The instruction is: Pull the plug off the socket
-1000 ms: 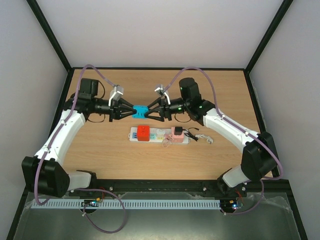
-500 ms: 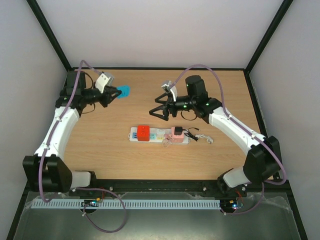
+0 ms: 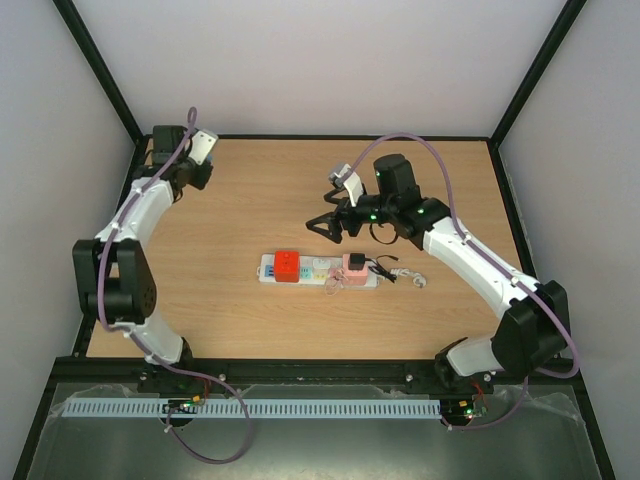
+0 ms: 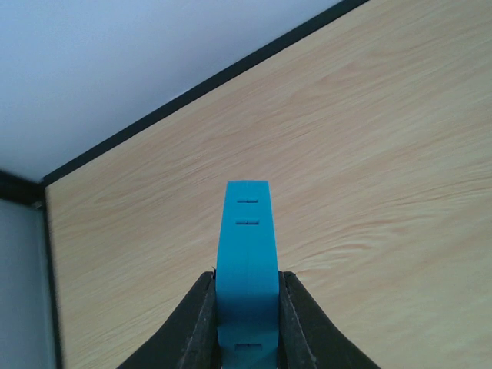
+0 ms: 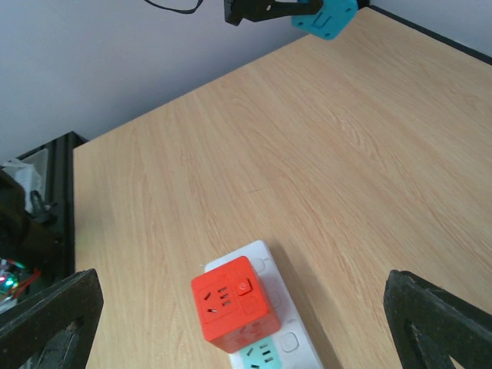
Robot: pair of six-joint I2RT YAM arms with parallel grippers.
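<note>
Wooden surface (image 3: 250, 200), white walls, black frame. Socket (image 3: 316, 270) lies flat near the middle of the surface, nearer the right arm. Two cube bodies are seated on it: red cube plug (image 3: 288, 265) toward one end, pink cube plug (image 3: 354, 267) toward the cord (image 3: 400, 271) end. Cannot tell which one the task means.

Right gripper (image 3: 326, 230) hangs above and just behind the socket, fingers spread wide, nothing held; its wrist view looks down on the red cube. Left gripper (image 4: 247, 201) is well apart at the far left corner, pads closed on a blue block.

Risks, judged:
- nothing pins the socket, so an upward pull likely lifts the whole strip with the plug
- wide fingers closing off-centre could catch the strip edge or slip off the smooth cube
- a tilted pull could jam the pins

Long axis of the socket runs left to right across the top view, parallel to the near edge; outlet faces point up; cord exits the right end
</note>
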